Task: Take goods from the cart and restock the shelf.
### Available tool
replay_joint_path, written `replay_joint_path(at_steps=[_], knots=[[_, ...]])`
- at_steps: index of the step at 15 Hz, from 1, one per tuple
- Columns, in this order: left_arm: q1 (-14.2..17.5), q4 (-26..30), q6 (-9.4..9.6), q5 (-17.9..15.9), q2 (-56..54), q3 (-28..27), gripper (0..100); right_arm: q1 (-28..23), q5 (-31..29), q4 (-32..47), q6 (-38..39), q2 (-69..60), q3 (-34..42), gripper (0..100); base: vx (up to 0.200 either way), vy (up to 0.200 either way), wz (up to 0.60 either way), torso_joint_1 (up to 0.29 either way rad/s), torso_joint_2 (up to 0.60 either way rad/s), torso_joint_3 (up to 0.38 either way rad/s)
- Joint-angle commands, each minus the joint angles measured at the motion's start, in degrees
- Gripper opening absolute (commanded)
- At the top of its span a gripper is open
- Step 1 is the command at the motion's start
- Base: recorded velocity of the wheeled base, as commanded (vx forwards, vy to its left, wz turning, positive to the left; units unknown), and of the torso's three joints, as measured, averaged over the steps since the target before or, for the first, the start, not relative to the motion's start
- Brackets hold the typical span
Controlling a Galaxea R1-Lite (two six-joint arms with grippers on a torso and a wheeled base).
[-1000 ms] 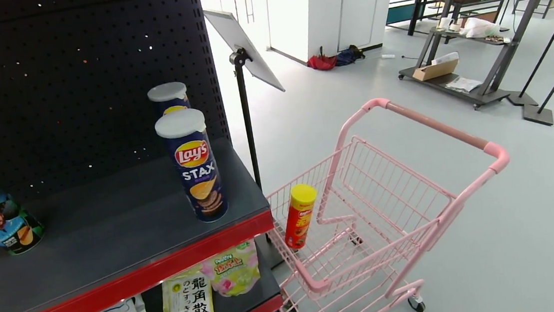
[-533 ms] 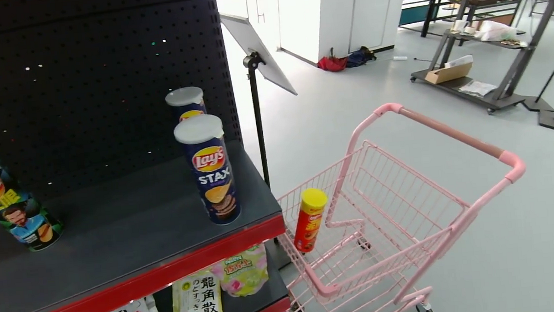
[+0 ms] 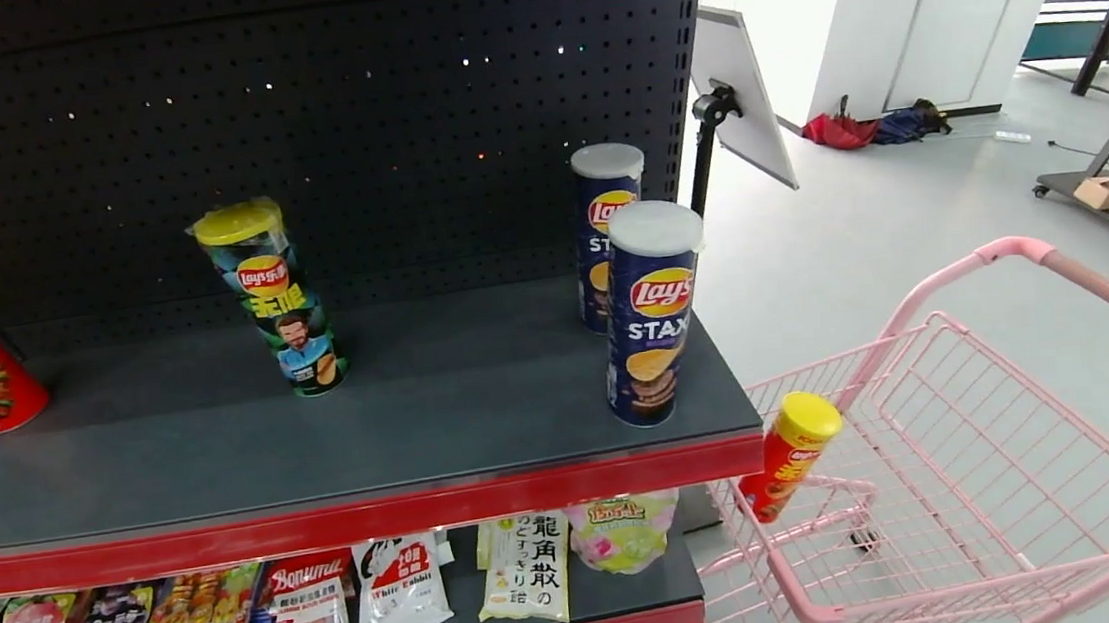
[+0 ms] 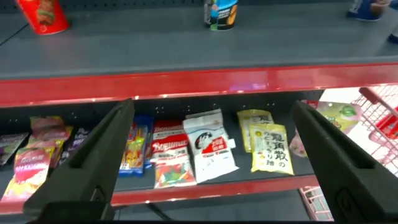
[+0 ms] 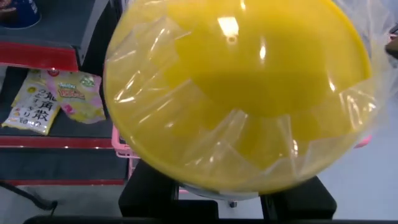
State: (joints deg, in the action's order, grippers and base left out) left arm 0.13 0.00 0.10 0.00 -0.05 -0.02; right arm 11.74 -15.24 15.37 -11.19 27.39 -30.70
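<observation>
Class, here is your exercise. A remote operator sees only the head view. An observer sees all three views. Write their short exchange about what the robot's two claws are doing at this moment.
Operator: My head view gives me the shelf and the pink cart. Is the left claw holding anything?
Observer: No. The left claw is open and empty, with its fingers spread wide in front of the snack bags on the lower level.
Operator: And the right claw?
Observer: The right claw is shut on a yellow-lidded can. Clear film is wrapped over the lid.
</observation>
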Motion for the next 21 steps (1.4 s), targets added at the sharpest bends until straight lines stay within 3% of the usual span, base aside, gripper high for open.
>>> replay_joint_path(at_steps=[1, 6, 9, 12, 21], knots=[[0.0, 0.0, -0.01, 0.0, 0.0, 0.0, 100, 0.0, -0.1, 0.1, 0.1, -5.2, 2.3, 0, 0.000, 0.000, 0.00, 0.000, 0.00, 0.000], [0.0, 0.0, -0.01, 0.0, 0.0, 0.0, 100, 1.4, 4.6, 0.0, 0.7, -21.9, 12.6, 0, 0.000, 0.160, 0.00, -0.003, 0.00, 0.002], [0.0, 0.0, -0.01, 0.0, 0.0, 0.0, 100, 1.4, 5.5, -2.9, 4.2, -21.9, 13.3, 0, 0.000, 0.200, 0.00, 0.009, 0.00, 0.001], [0.0, 0.0, -0.01, 0.0, 0.0, 0.0, 100, 1.4, 10.1, -2.9, 4.2, -21.9, 13.0, 0, 0.000, 0.200, 0.00, 0.002, 0.00, 0.002], [0.0, 0.0, -0.01, 0.0, 0.0, 0.0, 100, 1.4, 11.3, -2.8, 4.2, -21.9, 14.1, 0, 0.000, 0.200, 0.00, 0.001, 0.00, 0.002]])
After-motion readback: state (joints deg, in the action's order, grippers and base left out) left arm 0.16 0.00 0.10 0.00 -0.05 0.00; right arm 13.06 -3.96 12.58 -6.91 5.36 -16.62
